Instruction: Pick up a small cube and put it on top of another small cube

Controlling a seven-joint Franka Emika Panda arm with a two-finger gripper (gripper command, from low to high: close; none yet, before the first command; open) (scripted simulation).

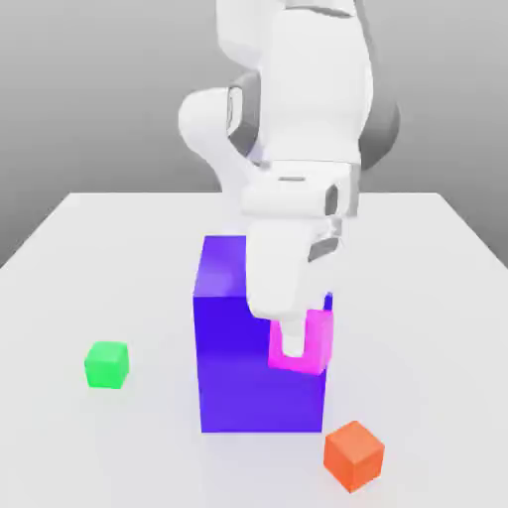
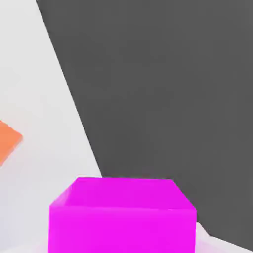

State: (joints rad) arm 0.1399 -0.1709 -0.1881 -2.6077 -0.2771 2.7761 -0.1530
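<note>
Flat white table (image 1: 437, 298), matte and smooth, under a plain grey backdrop.

Toward the exterior view's left: small green cube (image 1: 106, 364), plain-faced, sharp-edged, resting on the tabletop well apart from everything else.

In the middle: tall purple-blue block (image 1: 238, 367), a glossy upright box far larger than the small cubes, with flat faces and crisp corners.

In front of that block, near its upper right corner as seen from the exterior view: small magenta cube (image 1: 319, 342), glossy and saturated, lifted off the table and pinched in the gripper (image 1: 295, 347). One white finger (image 1: 295, 335) lying flat down the cube's near face, rectangular and blunt at the tip. Jaws drawn in tight against the cube's sides, clamping it. Above, smooth white moulded arm shells, rounded at the joints, with dark grey seams.

In the hand view: same magenta cube (image 2: 123, 217) seen close, top face darker than the front one, edges clean.

Toward the exterior view's right, lower: orange cube (image 1: 353, 454), matte, same small size, sitting on the table turned corner-on, near the foot of the purple-blue block but apart from it. A sliver of the same orange (image 2: 7, 141) at the edge of the hand view, against the white surface.
</note>
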